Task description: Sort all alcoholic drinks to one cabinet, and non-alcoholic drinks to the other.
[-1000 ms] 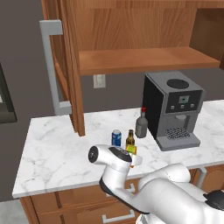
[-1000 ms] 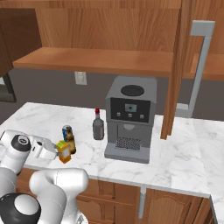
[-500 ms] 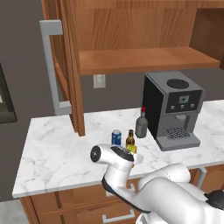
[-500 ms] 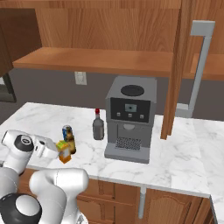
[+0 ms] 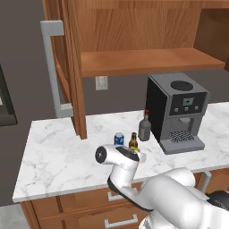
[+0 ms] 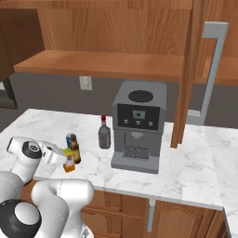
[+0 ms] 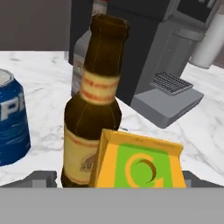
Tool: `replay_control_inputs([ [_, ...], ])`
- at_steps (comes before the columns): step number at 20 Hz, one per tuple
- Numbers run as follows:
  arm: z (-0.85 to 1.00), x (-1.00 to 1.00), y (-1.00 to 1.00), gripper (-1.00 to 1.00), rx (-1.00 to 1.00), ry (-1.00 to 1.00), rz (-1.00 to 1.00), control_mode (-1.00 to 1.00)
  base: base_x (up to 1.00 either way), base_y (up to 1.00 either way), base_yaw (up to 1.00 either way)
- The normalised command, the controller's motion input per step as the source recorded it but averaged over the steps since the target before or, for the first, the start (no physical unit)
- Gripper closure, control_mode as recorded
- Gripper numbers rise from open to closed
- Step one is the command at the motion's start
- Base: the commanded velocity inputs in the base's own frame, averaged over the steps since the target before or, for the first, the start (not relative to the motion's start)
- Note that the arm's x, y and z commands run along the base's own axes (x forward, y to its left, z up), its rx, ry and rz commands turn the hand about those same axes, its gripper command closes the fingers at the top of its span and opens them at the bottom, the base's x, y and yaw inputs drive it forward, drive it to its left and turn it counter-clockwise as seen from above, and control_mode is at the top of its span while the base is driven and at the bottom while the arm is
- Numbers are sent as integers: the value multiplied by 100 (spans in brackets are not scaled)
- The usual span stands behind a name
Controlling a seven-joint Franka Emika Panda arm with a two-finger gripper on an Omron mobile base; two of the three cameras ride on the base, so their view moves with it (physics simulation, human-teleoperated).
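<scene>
The juice carton (image 7: 140,164), yellow-orange with a green panel, stands close in front of the hand, between the fingers of my open gripper (image 7: 117,178). Directly behind it is the brown beer bottle (image 7: 94,113) with its yellow label. The blue soda can (image 7: 11,122) is to the left, and the grey bottle (image 7: 81,52) shows partly behind the beer bottle. From the left base view, the gripper (image 5: 138,156) is low over the counter at the carton (image 5: 142,157), with beer bottle (image 5: 133,142), can (image 5: 118,138) and red-capped grey bottle (image 5: 144,127) beyond.
A dark grey coffee machine (image 5: 176,112) stands on the marble counter (image 5: 58,156) right of the drinks. Above is an open wooden cabinet shelf (image 5: 147,60); its open door with a grey handle (image 5: 53,67) juts out on the left. Drawers run below the counter edge.
The hand has crept a little forward toward the carton and the bottles. The carton has been pushed and tips a little; the other drinks have not moved and the jaws stay wide.
</scene>
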Motion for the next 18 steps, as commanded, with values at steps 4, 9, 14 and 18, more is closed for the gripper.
replay_control_inputs([
  [4,-1,10,0,100,0,0,3,-100,0,0,0],
  [9,0,-8,-1,100,0,0,1,-100,0,0,0],
  [14,35,-71,-3,100,0,0,3,-100,0,0,0],
  [18,86,-81,0,100,1,-2,5,-100,0,0,0],
])
